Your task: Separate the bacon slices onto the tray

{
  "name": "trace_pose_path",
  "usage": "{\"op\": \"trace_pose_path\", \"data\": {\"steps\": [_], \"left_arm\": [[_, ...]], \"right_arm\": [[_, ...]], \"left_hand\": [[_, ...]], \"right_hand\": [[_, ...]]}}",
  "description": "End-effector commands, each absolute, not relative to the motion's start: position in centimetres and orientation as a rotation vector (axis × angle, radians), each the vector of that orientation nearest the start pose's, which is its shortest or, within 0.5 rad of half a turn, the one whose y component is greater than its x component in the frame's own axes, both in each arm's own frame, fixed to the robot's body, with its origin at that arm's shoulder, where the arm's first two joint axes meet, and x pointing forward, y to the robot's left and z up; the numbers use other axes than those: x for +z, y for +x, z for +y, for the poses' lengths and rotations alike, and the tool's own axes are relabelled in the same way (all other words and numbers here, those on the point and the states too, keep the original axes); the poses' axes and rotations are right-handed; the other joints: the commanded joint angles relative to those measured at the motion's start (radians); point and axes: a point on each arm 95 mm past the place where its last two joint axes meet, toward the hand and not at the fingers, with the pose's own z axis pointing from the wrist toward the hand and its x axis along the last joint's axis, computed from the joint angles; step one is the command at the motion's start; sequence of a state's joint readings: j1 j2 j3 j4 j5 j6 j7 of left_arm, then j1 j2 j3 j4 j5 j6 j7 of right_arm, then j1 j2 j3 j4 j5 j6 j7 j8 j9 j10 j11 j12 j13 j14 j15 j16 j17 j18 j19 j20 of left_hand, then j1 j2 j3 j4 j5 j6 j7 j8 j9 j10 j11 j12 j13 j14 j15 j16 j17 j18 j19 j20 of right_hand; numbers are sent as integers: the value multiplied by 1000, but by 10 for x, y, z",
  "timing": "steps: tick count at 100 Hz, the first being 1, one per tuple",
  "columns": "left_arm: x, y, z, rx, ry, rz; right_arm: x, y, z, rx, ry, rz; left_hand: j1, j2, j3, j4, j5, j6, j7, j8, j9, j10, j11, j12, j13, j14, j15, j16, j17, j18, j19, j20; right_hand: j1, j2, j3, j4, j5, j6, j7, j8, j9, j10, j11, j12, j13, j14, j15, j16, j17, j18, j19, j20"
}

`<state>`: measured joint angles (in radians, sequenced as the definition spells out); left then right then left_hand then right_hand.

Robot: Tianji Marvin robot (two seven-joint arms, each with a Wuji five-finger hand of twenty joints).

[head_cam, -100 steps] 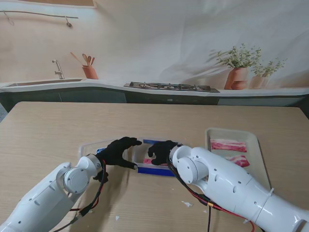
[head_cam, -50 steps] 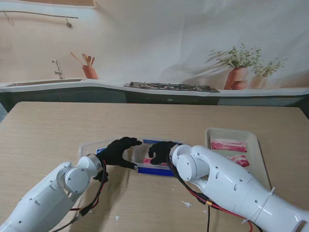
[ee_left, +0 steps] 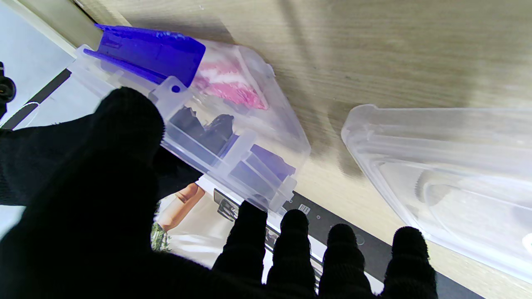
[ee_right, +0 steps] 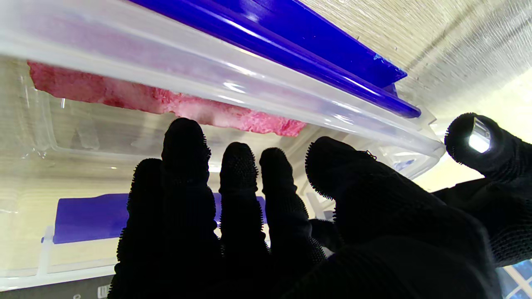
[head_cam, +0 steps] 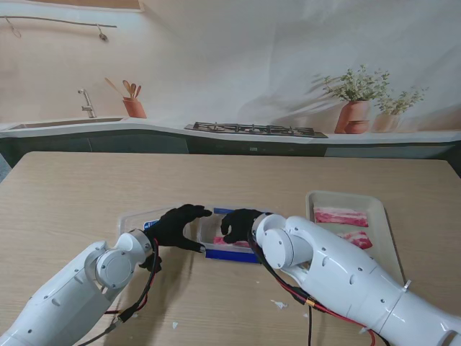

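Fingers of right hand (head_cam: 239,223) reach, unclosed, inside the bacon container (head_cam: 216,232).

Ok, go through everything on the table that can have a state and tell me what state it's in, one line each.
Clear container: open, bacon inside, blue latches down.
Lid: off, lying on the table beside the container.
Bacon in container: not yet lifted, untouched.
Tray: holds two separated slices.
Left hand: fingers curved around the container's end.
Right hand: inside the container, fingers apart, holding nothing.

Wooden table (head_cam: 86,194) with container (head_cam: 216,229), tray (head_cam: 385,231)
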<state>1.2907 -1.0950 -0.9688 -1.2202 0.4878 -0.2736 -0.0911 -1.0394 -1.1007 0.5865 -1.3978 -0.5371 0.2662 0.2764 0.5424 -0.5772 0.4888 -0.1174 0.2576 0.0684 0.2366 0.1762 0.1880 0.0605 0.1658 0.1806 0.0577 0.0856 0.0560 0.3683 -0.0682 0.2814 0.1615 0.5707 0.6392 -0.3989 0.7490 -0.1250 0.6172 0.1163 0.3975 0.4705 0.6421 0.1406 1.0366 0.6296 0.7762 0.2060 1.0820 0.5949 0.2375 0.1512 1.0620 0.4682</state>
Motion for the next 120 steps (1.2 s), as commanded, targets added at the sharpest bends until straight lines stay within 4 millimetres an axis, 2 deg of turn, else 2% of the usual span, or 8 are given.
{"op": "trace_pose_path", "data": {"steps": [1,11,17,24,32,53,76,120], "left_arm": [[-383,439,-22,-1756,-1607,1707],[-383,439,-21,-1756,-1607,1706],[-383,439,-21,-1757,-1608,1705],[-383,439,-21,-1758,-1608,1703],[-383,439,-21,-1758,-1608,1703],[-383,439,-22,-1757,-1607,1710],[-383,439,-22,-1755,-1607,1712],[-383,439,-21,-1754,-1607,1710]], "right_arm": [[-337,447,125,1313,1520,1954],[-338,447,126,1313,1505,1955],[-339,446,126,1324,1469,1948],[-340,445,126,1332,1433,1950],[-342,444,127,1331,1434,1959],[-351,440,128,1297,1497,1981],[-356,437,130,1273,1575,1986],[-349,435,127,1290,1663,1954]], "left_hand": [[-1,13,-4,31,14,19,1,6,-2,-34,-1,-8,-19,-26,-1,10,-11,7,-37,-11],[-2,12,-5,31,13,19,1,6,-3,-31,-2,-8,-21,-25,-2,10,-12,6,-37,-11],[0,13,-4,32,13,20,1,6,-3,-30,-2,-9,-21,-24,-3,10,-12,7,-37,-11],[-1,11,-5,32,13,20,1,6,-2,-30,-2,-9,-20,-23,-3,10,-11,7,-37,-11],[-1,12,-4,32,13,21,0,6,-3,-31,-2,-9,-20,-23,-3,10,-12,5,-37,-11],[-1,10,-5,32,13,22,0,5,-3,-32,-2,-9,-20,-24,-2,11,-11,7,-37,-11],[0,9,-3,32,13,21,0,5,-3,-31,-2,-9,-20,-24,-3,11,-12,7,-37,-11],[-1,9,-1,32,12,22,-1,5,-3,-32,-3,-9,-20,-24,-3,10,-12,6,-38,-11]], "right_hand": [[-5,-14,32,27,16,22,22,7,23,-23,39,28,33,-14,52,27,-3,22,48,30],[-7,-10,26,26,49,-26,40,16,3,-36,37,50,-1,-19,59,37,-15,19,49,34],[-8,1,14,28,54,-54,49,30,-52,-36,-27,37,-62,-11,-34,-2,-45,11,25,28],[-15,16,-8,32,34,-36,18,27,-105,-14,-162,-79,-149,3,-245,-108,-91,8,-37,-2],[-18,26,-24,35,-4,-2,-18,19,-164,9,-249,-206,-217,5,-374,-168,-113,-2,-83,-31],[-19,53,-52,38,-57,38,-61,4,-223,44,-337,-274,-307,25,-537,-242,-149,-13,-161,-81],[-19,65,-71,42,-49,49,-59,3,-173,60,-318,-268,-237,71,-537,-248,-95,37,-169,-95],[-3,63,-53,44,-10,56,-34,2,-20,61,-141,-196,-14,46,-280,-144,21,80,-45,-47]]}}
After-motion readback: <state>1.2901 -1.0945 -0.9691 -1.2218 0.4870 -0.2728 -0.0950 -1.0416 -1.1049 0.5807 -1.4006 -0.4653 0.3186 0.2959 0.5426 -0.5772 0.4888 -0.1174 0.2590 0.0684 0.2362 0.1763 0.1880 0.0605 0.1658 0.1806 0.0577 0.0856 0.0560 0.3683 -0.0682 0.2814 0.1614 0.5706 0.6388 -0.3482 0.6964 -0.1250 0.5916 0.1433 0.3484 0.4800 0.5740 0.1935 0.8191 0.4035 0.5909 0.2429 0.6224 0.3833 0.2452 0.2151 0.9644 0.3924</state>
